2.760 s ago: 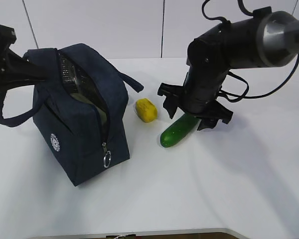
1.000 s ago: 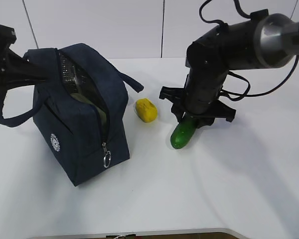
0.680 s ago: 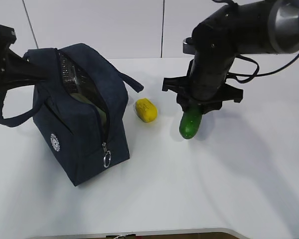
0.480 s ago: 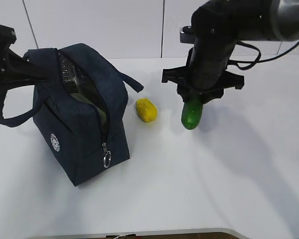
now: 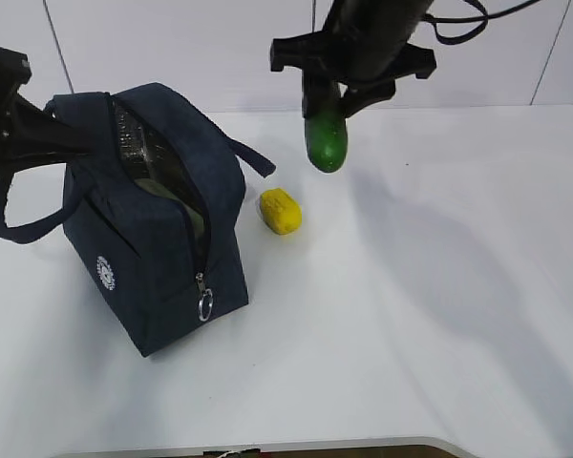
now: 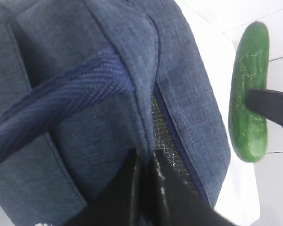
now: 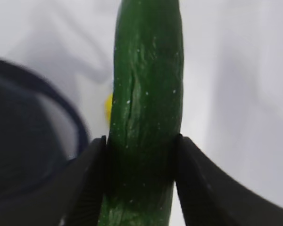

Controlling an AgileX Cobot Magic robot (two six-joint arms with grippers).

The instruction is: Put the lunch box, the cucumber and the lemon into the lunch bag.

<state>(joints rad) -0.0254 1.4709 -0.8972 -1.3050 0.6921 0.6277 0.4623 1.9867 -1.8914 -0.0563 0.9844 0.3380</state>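
Observation:
The navy lunch bag [image 5: 153,258] stands open at the left of the table. My left gripper [image 5: 48,134] is shut on its back rim, and the wrist view shows the fingers [image 6: 167,197] pinching the fabric edge [image 6: 146,117]. A pale green surface [image 5: 189,221] inside the opening looks like the lunch box. High above the table hangs the cucumber [image 5: 326,135], nearly upright, with my right gripper [image 5: 342,88] shut on its upper part; its fingers [image 7: 85,188] press both sides of the cucumber [image 7: 148,84]. The lemon [image 5: 280,211] lies on the table right of the bag, below the cucumber.
A strap handle [image 5: 253,157] of the bag sticks out toward the lemon, and another loops at the far left [image 5: 10,224]. A metal ring pull [image 5: 205,305] hangs on the bag's front. White table [image 5: 439,315] stretches to the right and front; a wall stands behind.
My right gripper has lifted the cucumber off the table and carried it up and to the left, toward the bag. The left gripper, bag and lemon have not moved.

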